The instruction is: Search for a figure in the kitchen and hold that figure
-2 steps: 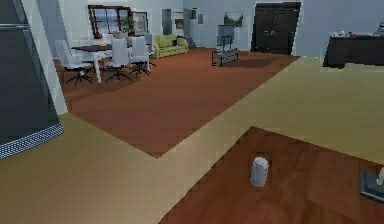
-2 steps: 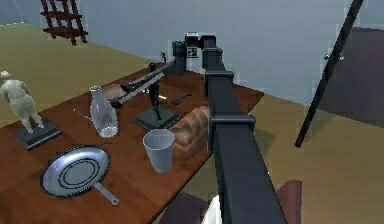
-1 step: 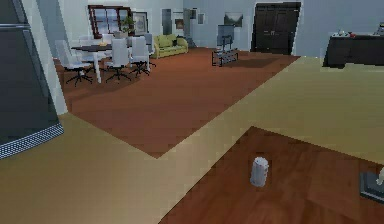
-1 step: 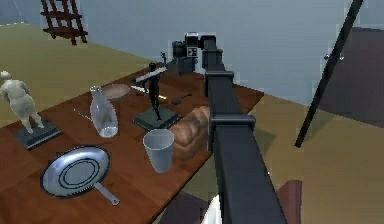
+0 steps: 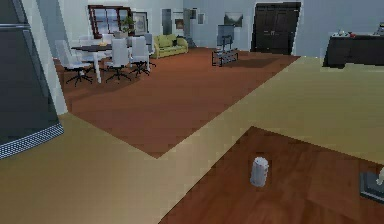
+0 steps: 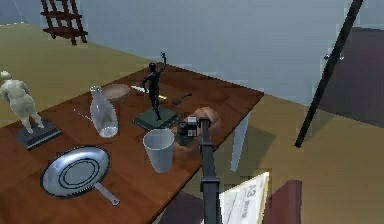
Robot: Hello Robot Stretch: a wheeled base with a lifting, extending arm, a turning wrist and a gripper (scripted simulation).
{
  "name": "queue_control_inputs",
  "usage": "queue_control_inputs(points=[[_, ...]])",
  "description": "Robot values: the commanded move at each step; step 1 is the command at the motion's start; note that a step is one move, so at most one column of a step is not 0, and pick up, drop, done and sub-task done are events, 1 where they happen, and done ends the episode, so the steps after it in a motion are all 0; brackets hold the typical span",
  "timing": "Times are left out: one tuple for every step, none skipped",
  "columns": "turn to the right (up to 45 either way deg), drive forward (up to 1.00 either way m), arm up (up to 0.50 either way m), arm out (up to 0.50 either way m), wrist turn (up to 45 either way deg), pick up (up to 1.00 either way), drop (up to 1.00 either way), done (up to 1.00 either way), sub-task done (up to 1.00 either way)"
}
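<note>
Nearest the camera in the arm side view is a folded white paper (image 6: 245, 198) at the bottom edge. The dark arm (image 6: 208, 170) rises just left of it over the wooden table (image 6: 60, 140). At the arm's far end the gripper (image 6: 178, 128) lies above the tabletop, between a grey cup (image 6: 158, 150) and the square base of a dark figure (image 6: 153, 90). Contact with either cannot be determined. Whether the gripper holds anything cannot be told, because the base and the cup stand on the table right at its fingers. The state of the fingers cannot be read.

2 figures are noted on the table. The dark figure is upright and slender, 1 arm raised, on a dark base near the table's middle. The pale figure (image 6: 18, 100) is upright on a dark base at the table's left end in this view, well apart from the gripper. Between the 2 stands a clear glass bottle (image 6: 103, 112). A round grey pan (image 6: 75, 172) lies near the front edge, its handle pointing down and to the right in the view. A brown rounded item (image 6: 205, 116) sits just beyond the arm.

In the forward view a small pale cylinder (image 5: 259, 171) stands on the wooden tabletop. Beyond it are tan floor, a red-brown floor area, a dining table (image 5: 100, 47) with white chairs (image 5: 120, 55), a yellow-green sofa (image 5: 170, 45) and a dark double door (image 5: 275, 28).
</note>
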Motion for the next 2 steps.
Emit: queue_control_inputs(points=[[0.0, 0.0, 0.0, 0.0, 0.0, 1.0, 0.0, 0.0, 0.0], [0.0, 0.0, 0.1, 0.0, 0.0, 0.0, 0.0, 0.0, 0.0]])
